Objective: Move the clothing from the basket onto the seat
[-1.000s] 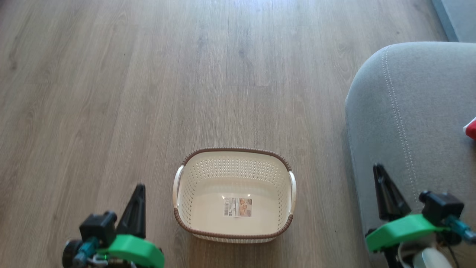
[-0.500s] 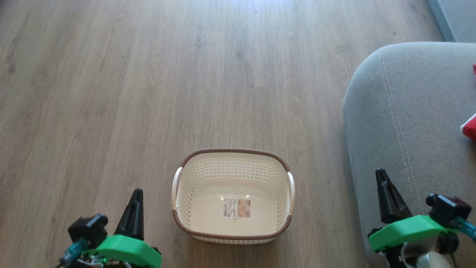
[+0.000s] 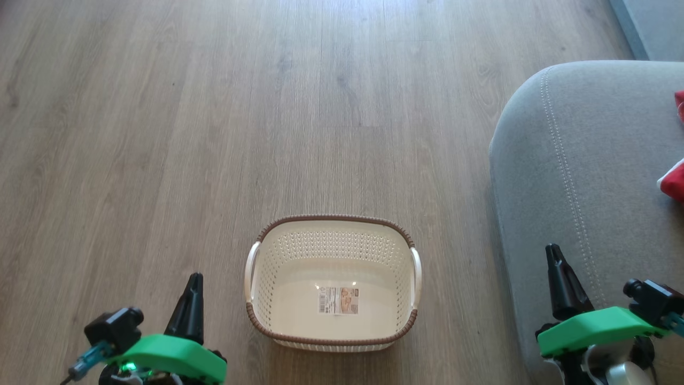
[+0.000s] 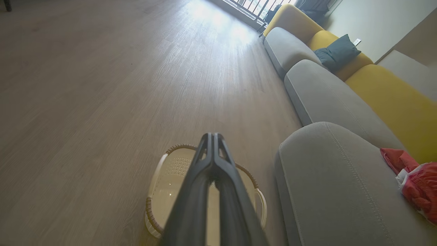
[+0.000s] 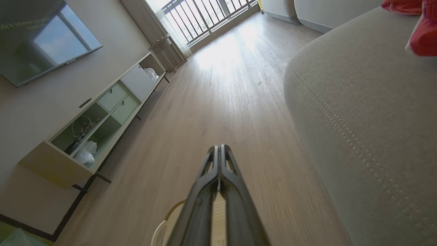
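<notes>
Head view first: the left gripper [image 3: 195,279] is hovering just left of the basket [image 3: 331,218], its two dark fingers pressed together into a single point and gripping nothing. The basket is sitting upright on the wooden floor [image 3: 214,107], brown rim up, and a paper label [image 3: 338,300] is lying flat on its bare cream bottom. To the right of the basket, the right gripper [image 3: 553,251] is hovering over the near edge of the grey seat [image 3: 588,160], its fingers likewise closed tight on nothing. The seat is standing just right of the basket, with a strip of floor between them, and its pale double stitching is running along its rounded corner. The red and white clothing [image 3: 674,184] is lying on the seat, well to the right of the basket and apart from both grippers.

In the left wrist view the closed fingers are pointing over the basket, and yellow backrests [image 4: 392,102] are rising behind the seat on the basket's right. In the right wrist view a low cabinet [image 5: 102,112] is standing against the wall, far from the basket.
</notes>
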Tool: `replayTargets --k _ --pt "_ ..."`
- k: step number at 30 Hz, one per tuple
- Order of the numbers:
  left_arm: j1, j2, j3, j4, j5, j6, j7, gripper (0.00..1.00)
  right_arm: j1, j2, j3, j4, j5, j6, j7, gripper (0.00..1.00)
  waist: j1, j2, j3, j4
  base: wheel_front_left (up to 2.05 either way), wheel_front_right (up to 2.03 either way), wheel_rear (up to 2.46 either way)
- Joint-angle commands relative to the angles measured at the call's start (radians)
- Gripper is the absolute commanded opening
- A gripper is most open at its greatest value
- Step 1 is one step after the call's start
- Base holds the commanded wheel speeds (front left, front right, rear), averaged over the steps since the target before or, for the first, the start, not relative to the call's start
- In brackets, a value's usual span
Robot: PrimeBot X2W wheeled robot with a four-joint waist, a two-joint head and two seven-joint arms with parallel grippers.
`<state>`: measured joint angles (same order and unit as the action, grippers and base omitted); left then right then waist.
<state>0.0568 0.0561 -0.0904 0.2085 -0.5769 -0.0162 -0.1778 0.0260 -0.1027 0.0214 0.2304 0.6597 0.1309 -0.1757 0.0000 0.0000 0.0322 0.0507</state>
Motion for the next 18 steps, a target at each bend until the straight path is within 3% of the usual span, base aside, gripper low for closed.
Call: replayTargets --k 1,18 --pt "-0.056 0.007 0.025 -0.029 -0.025 -0.008 0.003 0.00 -0.052 -0.005 -0.007 -0.027 0.026 0.000 0.007 0.00 0.0000 0.0000 0.000 -0.001 0.00 0.00 0.00" --pt "-0.076 0.009 0.052 -0.017 -0.225 -0.028 0.053 0.00 -0.067 0.002 -0.026 -0.020 0.208 0.000 0.057 0.00 0.0000 0.0000 -0.006 -0.010 0.00 0.00 0.00"
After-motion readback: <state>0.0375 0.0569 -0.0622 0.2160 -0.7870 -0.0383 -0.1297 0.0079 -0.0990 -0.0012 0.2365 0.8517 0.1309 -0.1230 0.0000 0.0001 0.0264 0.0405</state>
